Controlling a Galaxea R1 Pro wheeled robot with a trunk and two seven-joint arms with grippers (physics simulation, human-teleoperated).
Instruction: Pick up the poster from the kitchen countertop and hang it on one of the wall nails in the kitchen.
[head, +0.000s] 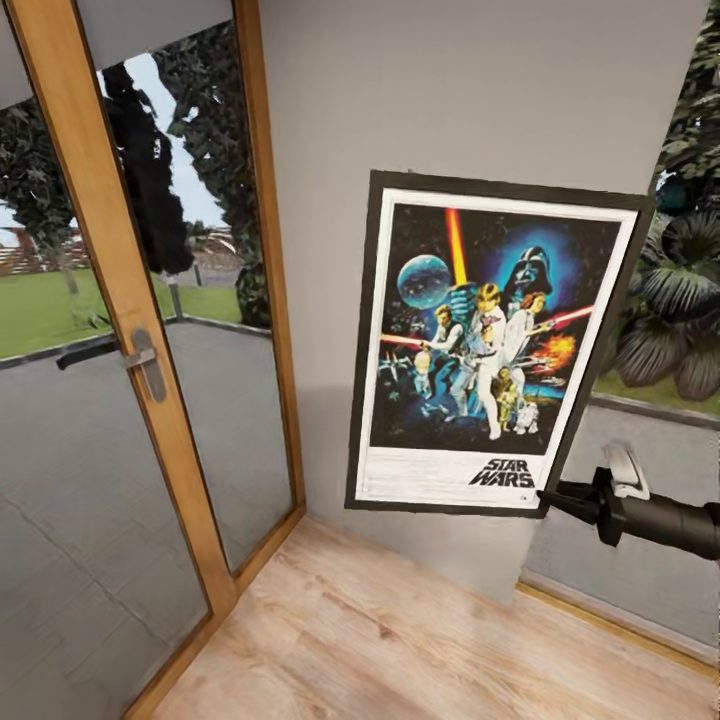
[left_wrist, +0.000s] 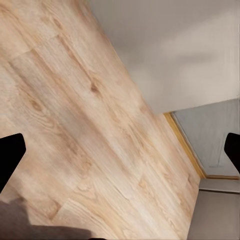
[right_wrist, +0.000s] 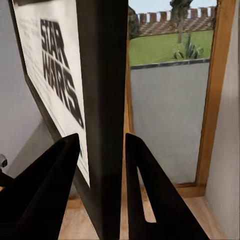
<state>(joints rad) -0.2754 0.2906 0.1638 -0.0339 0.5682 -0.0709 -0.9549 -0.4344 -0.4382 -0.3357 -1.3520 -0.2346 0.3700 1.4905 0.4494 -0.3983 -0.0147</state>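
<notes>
At the far left stands a wood-framed glass door (head: 130, 330) with a grey lever handle (head: 145, 360), lawn and trees behind it. Next comes the grey wall (head: 450, 90), and against it the poster (head: 490, 340), slightly tilted, its top higher at the left. The right gripper (head: 548, 496) pinches the frame's lower right corner; in the right wrist view its fingers (right_wrist: 47, 185) close on either side of the black edge beside the "STAR WARS" logo. The left gripper (left_wrist: 120, 155) hangs over the wooden floor (left_wrist: 90, 150), fingertips wide apart.
</notes>
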